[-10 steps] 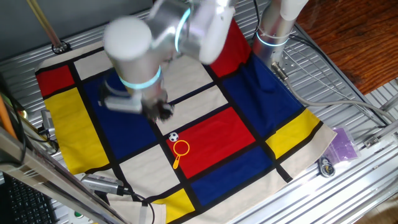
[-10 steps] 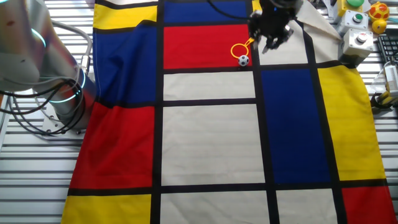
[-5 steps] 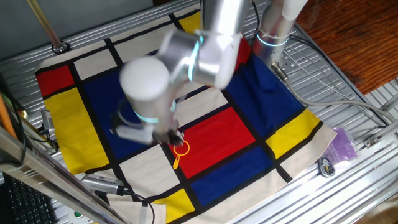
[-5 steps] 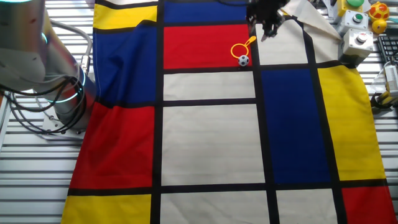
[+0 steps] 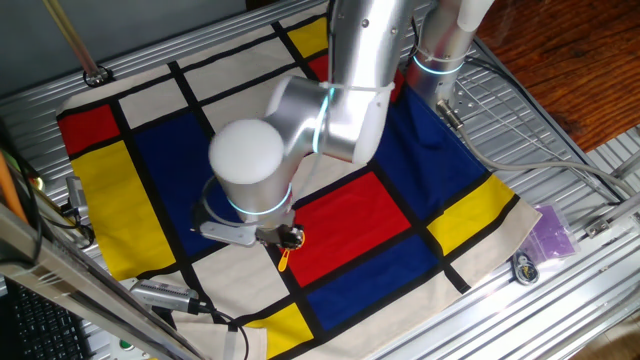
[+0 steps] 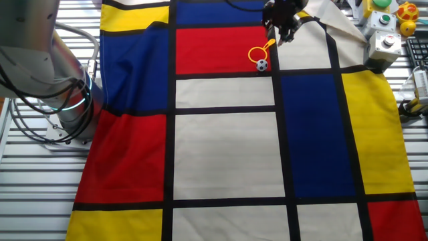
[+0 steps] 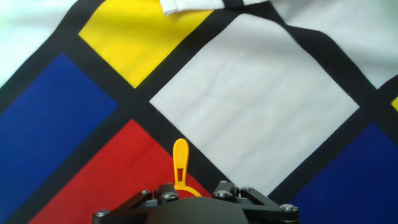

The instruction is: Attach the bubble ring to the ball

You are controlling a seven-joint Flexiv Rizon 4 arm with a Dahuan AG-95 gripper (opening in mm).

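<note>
The orange-yellow bubble ring (image 6: 257,52) lies flat on the red patch of the cloth, its handle pointing towards the white patch. The black-and-white ball (image 6: 261,65) rests just beside the hoop, outside it, on the black stripe. My gripper (image 6: 283,33) hovers over the handle end, open and holding nothing. In one fixed view the arm hides the ball and the hoop; only the handle tip (image 5: 283,260) shows below the gripper (image 5: 289,238). In the hand view the handle (image 7: 180,160) sticks out from under the gripper body, and the ball is out of view.
The checked cloth (image 6: 227,154) covers the table. A button box (image 6: 386,41) and small coloured balls (image 6: 407,11) stand past the cloth's corner. A second arm's base (image 5: 442,45) stands at the back, and a purple bag (image 5: 553,232) lies off the cloth.
My arm has swung from the blue patch to over the ring and come down, now hiding ball and hoop in one fixed view. The ring and the ball have not moved.
</note>
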